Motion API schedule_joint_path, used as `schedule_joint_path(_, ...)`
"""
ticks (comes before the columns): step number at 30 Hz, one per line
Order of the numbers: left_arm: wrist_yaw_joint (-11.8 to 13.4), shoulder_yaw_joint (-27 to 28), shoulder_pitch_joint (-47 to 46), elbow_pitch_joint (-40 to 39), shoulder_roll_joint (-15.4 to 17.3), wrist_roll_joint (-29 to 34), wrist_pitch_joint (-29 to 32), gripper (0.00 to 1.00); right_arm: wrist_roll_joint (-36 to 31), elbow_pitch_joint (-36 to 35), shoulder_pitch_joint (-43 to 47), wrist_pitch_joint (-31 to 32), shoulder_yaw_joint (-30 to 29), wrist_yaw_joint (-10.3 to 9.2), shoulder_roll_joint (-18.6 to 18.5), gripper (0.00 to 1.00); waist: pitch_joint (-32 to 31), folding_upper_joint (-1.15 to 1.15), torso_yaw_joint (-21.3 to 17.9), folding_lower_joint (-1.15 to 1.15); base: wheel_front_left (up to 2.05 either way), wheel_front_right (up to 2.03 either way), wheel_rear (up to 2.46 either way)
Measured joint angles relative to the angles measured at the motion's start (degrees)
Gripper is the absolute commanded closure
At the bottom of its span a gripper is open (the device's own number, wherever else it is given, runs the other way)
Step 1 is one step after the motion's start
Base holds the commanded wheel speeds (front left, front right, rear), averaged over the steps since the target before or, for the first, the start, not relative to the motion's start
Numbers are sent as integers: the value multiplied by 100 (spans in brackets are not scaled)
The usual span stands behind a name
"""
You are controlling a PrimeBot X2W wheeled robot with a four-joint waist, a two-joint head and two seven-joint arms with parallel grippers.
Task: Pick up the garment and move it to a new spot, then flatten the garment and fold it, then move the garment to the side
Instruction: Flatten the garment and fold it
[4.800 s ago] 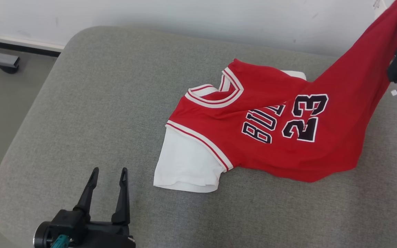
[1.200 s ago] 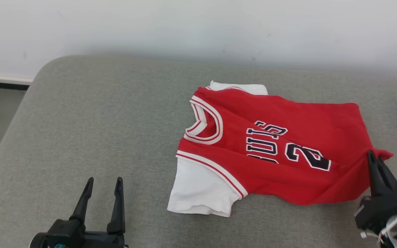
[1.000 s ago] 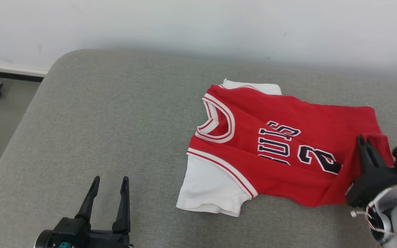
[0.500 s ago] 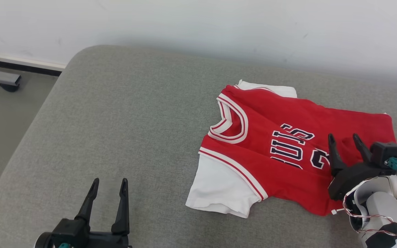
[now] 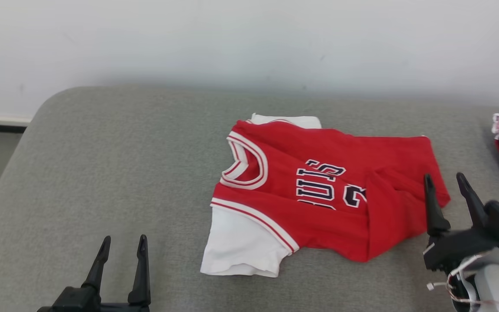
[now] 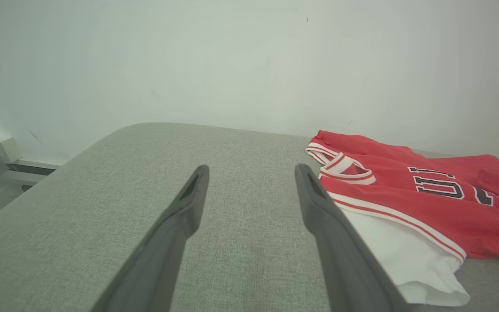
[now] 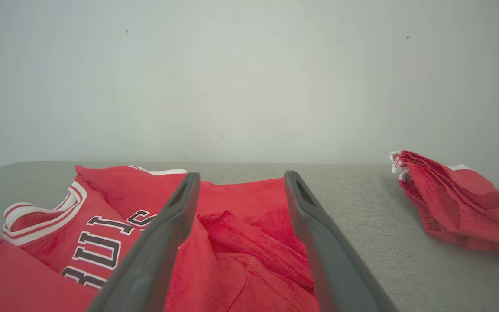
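Here the red basketball jersey with white sleeves [image 5: 319,190] is shown laid on the grey fabric cushion [image 5: 124,173], one hem corner doubled over. The left gripper [image 5: 124,237] and right gripper [image 5: 444,177] are held spread, empty; flattening, folding and side placement are judged outstanding.
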Motion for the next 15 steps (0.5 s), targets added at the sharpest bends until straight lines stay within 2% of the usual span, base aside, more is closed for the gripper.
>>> schedule_joint_path(6, 0, 41, 75, 2, 12, 18, 0, 0, -57, -865, 838, -8, -293, 0, 101, 0, -137, 0, -291, 0, 0, 0, 0)
schedule_joint_path(15, 0, 209, 235, -4, 91, 8, 0, 0, -298, -2045, 2036, 256, -813, 0, 757, 0, -382, 0, -522, -1, 0, 0, 0)
